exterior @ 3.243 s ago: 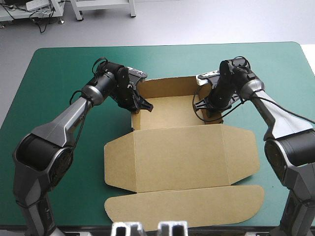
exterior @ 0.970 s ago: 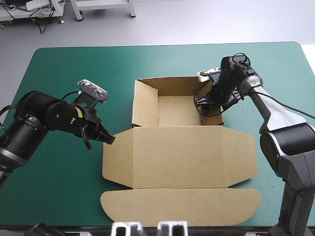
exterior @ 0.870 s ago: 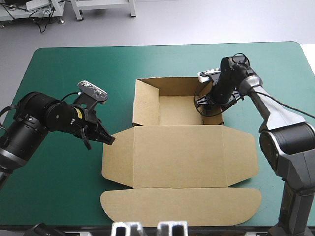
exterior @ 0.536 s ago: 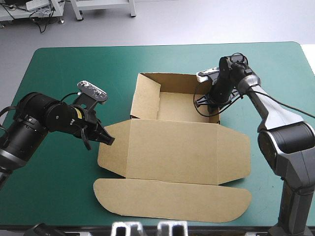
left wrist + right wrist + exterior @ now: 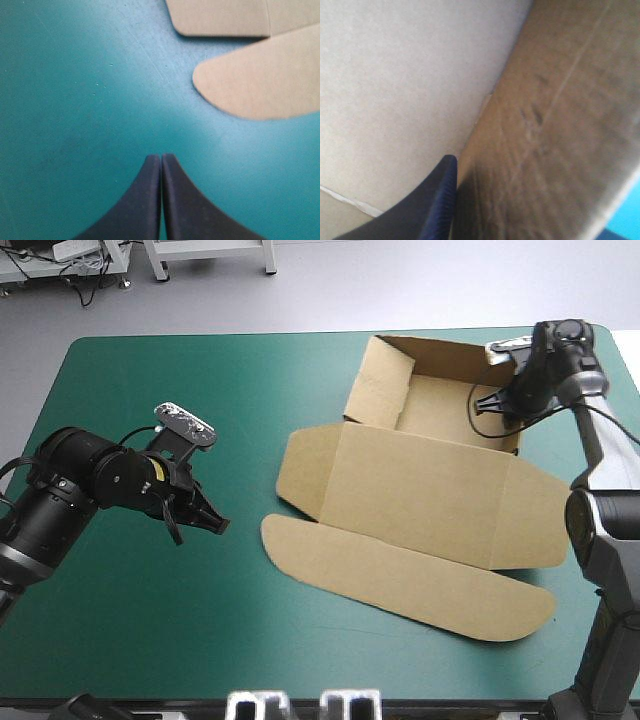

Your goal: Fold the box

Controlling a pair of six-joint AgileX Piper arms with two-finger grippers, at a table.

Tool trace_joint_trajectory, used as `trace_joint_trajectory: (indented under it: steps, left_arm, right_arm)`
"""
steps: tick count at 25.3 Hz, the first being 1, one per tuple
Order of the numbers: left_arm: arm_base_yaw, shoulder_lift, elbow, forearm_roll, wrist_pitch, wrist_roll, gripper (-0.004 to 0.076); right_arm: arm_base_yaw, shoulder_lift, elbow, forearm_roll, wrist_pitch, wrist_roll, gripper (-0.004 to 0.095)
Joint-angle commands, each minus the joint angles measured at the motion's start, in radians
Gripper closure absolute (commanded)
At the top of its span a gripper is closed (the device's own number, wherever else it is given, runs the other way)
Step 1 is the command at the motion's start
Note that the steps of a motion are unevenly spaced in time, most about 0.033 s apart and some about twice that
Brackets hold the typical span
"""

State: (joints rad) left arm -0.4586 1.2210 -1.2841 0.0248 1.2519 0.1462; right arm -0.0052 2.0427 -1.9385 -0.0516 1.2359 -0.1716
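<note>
- The brown box lies slantwise in the upper right of the high view, on the teal-green table. Its tray, walls raised, sits toward the far right corner. Its lid lies flat, reaching toward the lower right.
- The right pincer is at the tray's right wall and clamped on it. Its wrist view shows one black finger against the board of the wall, which hides the other.
- The left pincer is at centre left, well apart from the box and closed on nothing. The lid's rounded flap lies ahead of it.
</note>
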Motion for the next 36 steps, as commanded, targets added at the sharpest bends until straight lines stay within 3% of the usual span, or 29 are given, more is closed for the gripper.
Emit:
trace_joint_trajectory:
  steps: [1,10,14,18,20,23,26,28,36]
  left_arm:
    - [-0.003,-0.024,-0.024,0.001,0.004,-0.004,0.0731]
    - [-0.003,-0.024,-0.024,0.010,-0.016,-0.004,0.0731]
    - [-0.003,-0.024,-0.024,0.013,-0.035,-0.004,0.0731]
    - [-0.003,-0.024,-0.024,0.013,-0.033,-0.004,0.0731]
    - [-0.003,-0.024,-0.024,0.013,-0.033,-0.004,0.0731]
    - [-0.003,-0.024,-0.024,0.013,-0.033,-0.004,0.0731]
    - [-0.003,-0.024,-0.024,0.013,-0.033,-0.004,0.0731]
    - [-0.003,-0.024,-0.024,0.013,-0.033,-0.004,0.0731]
    - [-0.003,-0.024,-0.024,0.011,-0.068,-0.004,0.0731]
  right_arm:
    - [-0.120,-0.053,-0.047,-0.021,-0.014,-0.003,0.0928]
    - [-0.446,-0.053,-0.047,-0.028,-0.018,0.009,0.0928]
    - [-0.520,-0.051,-0.047,-0.023,-0.033,0.030,0.0927]
    - [-0.540,-0.051,-0.047,0.028,-0.045,-0.046,0.0880]
    - [-0.542,-0.051,-0.047,0.044,-0.061,-0.048,0.0746]
    - [-0.542,-0.051,-0.047,0.059,-0.082,-0.054,0.0323]
    - [-0.542,-0.051,-0.047,0.015,-0.101,-0.045,0.0084]
    - [-0.542,-0.051,-0.047,-0.040,-0.100,-0.014,0.0017]
    - [-0.542,-0.074,-0.157,-0.068,0.013,0.008,0.0028]
